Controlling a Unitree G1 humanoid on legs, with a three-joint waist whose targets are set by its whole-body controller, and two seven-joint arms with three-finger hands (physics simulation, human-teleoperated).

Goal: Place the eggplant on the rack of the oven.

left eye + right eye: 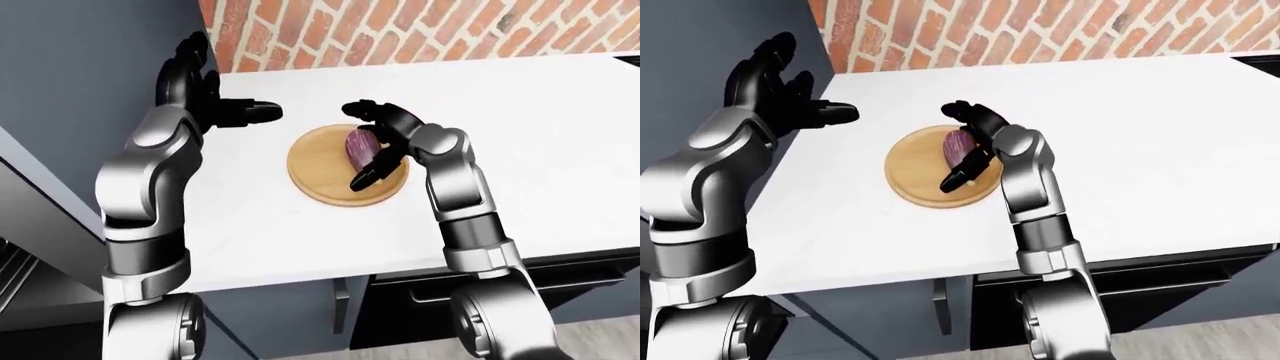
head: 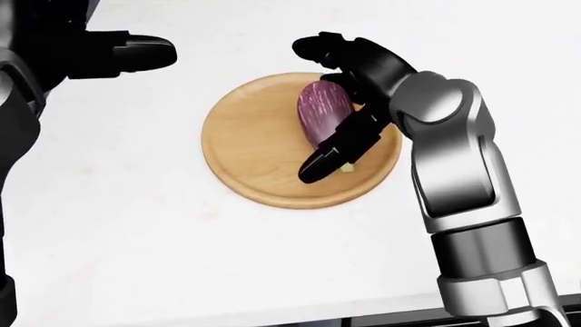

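A purple striped eggplant (image 2: 321, 113) lies on a round wooden board (image 2: 251, 146) on the white counter. My right hand (image 2: 318, 102) is open and curls over the eggplant from the right: its upper fingers (image 2: 319, 46) arch above the top end and its thumb (image 2: 329, 151) lies along the lower right side. The lower end of the eggplant shows just past the thumb. My left hand (image 2: 127, 53) hovers open at the upper left of the head view, well apart from the board. An oven rack shows at the lower left of the left eye view.
The white counter (image 1: 560, 142) runs right along a red brick wall (image 1: 480, 30). A tall grey cabinet side (image 1: 70, 82) stands at the left. Below the counter edge sit dark cabinet and appliance fronts (image 1: 520, 289).
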